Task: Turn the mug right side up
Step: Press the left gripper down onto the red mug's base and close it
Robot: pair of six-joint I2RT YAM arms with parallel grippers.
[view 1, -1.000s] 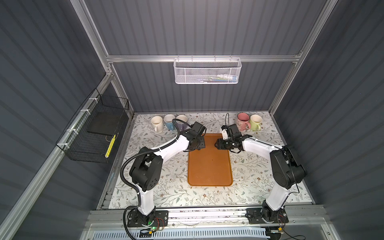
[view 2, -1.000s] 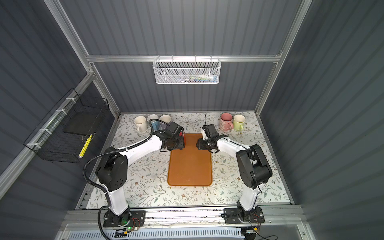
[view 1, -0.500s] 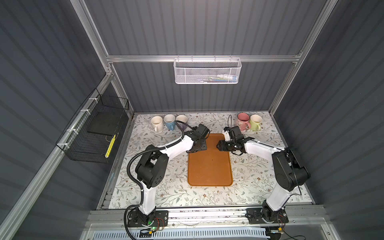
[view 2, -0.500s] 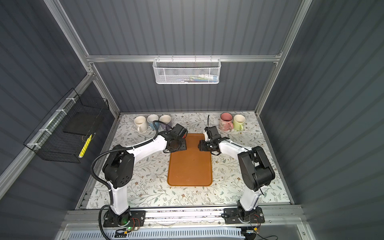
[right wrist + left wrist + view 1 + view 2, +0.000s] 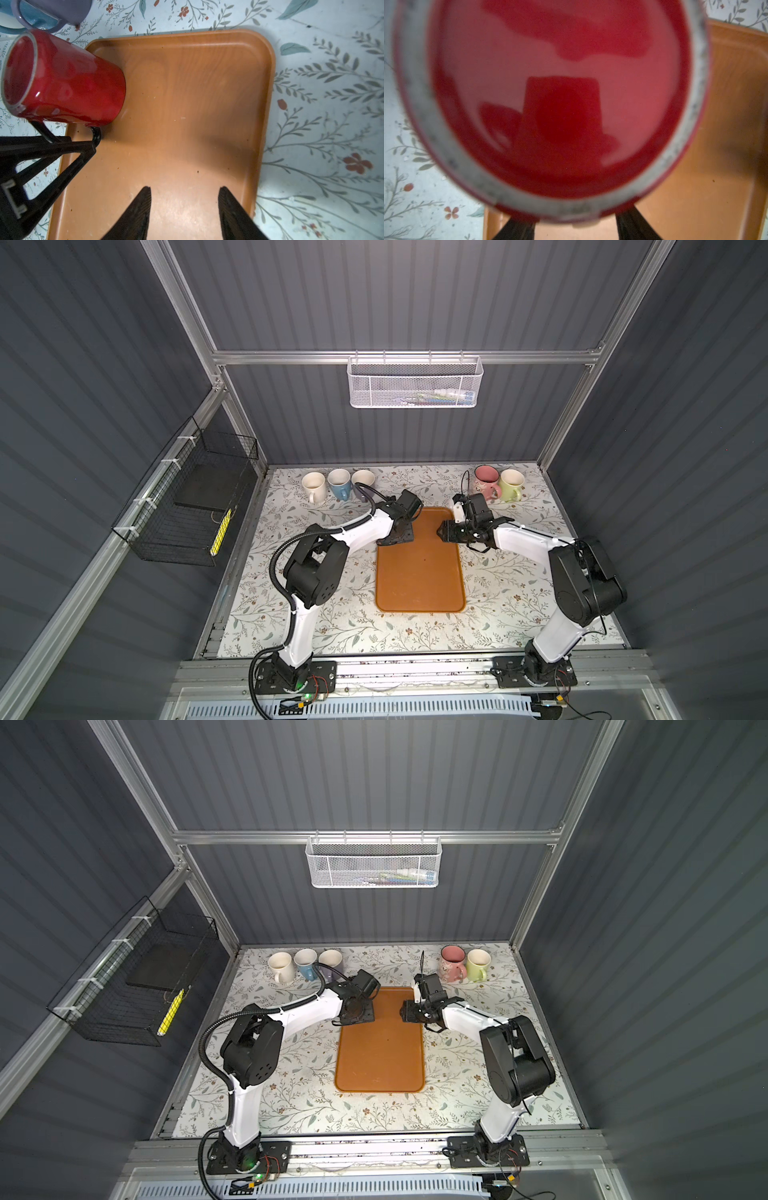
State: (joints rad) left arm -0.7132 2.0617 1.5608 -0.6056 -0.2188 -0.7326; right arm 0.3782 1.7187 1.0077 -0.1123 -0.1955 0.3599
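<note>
A red mug (image 5: pixel 62 79) stands upside down on the far left corner of the orange tray (image 5: pixel 187 104). Its glossy base with a grey unglazed ring (image 5: pixel 550 93) fills the left wrist view. My left gripper (image 5: pixel 575 226) is open right over the mug, fingers (image 5: pixel 62 149) down its handle side, one crossing the dark handle (image 5: pixel 96 135). In both top views the left gripper (image 5: pixel 397 531) hides most of the mug. My right gripper (image 5: pixel 185 188) is open and empty, low over the tray's far right part (image 5: pixel 442 533), about a mug's width from the mug.
Cream (image 5: pixel 313 485), blue (image 5: pixel 338 483) and purple (image 5: pixel 363 479) mugs stand upright at the back left, close behind the left gripper. Pink (image 5: pixel 486 481) and green (image 5: pixel 512 483) mugs stand at the back right. A white mesh basket (image 5: pixel 415 383) hangs on the back wall, a black wire basket (image 5: pixel 187 506) on the left wall.
The left gripper has come down a little over the mug. The right gripper has drifted a little to the right. Both jaws opened a touch.
</note>
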